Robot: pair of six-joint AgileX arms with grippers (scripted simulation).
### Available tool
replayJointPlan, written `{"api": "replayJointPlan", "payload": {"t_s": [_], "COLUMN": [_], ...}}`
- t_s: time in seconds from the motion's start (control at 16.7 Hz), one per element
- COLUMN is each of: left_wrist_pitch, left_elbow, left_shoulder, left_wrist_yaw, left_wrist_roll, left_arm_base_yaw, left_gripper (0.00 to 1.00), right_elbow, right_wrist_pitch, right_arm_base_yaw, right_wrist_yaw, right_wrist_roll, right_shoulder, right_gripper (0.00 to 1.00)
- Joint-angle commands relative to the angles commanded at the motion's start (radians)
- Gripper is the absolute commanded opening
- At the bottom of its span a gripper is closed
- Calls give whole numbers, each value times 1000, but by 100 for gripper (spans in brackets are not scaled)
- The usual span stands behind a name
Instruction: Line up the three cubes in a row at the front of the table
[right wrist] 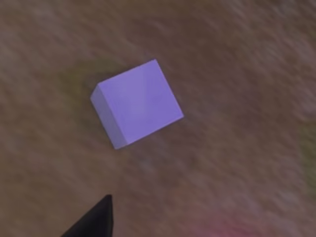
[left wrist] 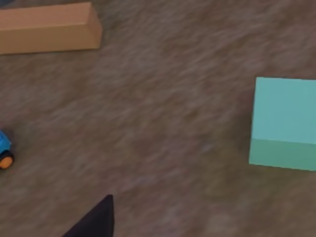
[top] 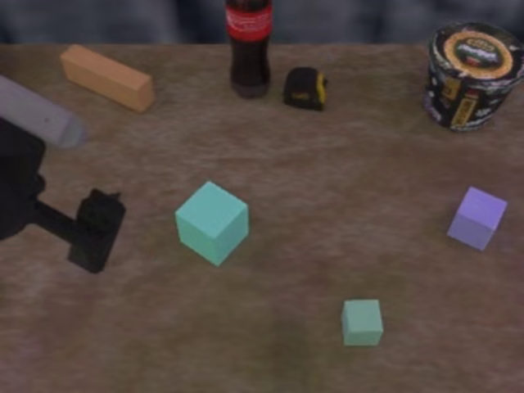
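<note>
Found the large teal cube [top: 211,223] just left of centre in the top view, flat on the brown table [top: 344,172] and turned corner-on to the lower edge. Spotted the small pale teal cube [top: 362,322] at lower right of centre, well apart from the large one. Saw the lavender cube [top: 477,217] near the right edge at mid-height, apart from both others, so no row formed. Noted the left gripper [top: 97,229] at mid-left of the top view, hovering over bare table to the left of the large teal cube and clear of it; could not tell whether spread or pressed together. Caught only one dark tip [left wrist: 94,221] at the lower left of the left wrist view, with the teal cube [left wrist: 285,123] at the right edge of that frame, the tan wooden block [left wrist: 47,27] in its upper left corner, and a sliver of a blue toy with an orange wheel [left wrist: 4,150] at its left edge. Missed the right gripper entirely in the top view; glimpsed just one dark tip of it [right wrist: 94,221] at the lower left of the right wrist view, with the lavender cube [right wrist: 138,101] above centre and untouched; could not tell its grip state either. Counted along the top view's upper edge the tan wooden block [top: 107,77], a cola bottle [top: 249,49], a black and yellow tape measure [top: 305,88] and a printed tub [top: 472,75].
</note>
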Motion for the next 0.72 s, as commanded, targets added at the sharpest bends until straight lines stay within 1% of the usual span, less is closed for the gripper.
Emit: {"api": "replayJointPlan", "payload": {"t_s": [0.18, 0.36, 0.54, 0.72], "left_wrist_pitch": [157, 302, 421, 497], "left_elbow": [-265, -478, -631, -719], "left_shoulder": [-307, -551, -745, -865], "left_wrist_yaw": [1, 4, 10, 15], "left_wrist_roll": [-73, -135, -183, -212], "left_arm_base_yaw": [129, 237, 317, 364], "left_gripper": [100, 100, 100, 100], "right_elbow": [214, 398, 541, 631], "right_wrist_pitch": [-149, -271, -359, -410], "right_arm_base_yaw": [23, 41, 54, 60], "right_wrist_yaw": [-2, -2, -2, -2], "right_wrist_roll": [-117, -214, -287, -332], "right_shoulder": [301, 556, 744, 852], "right_gripper": [100, 100, 100, 100]}}
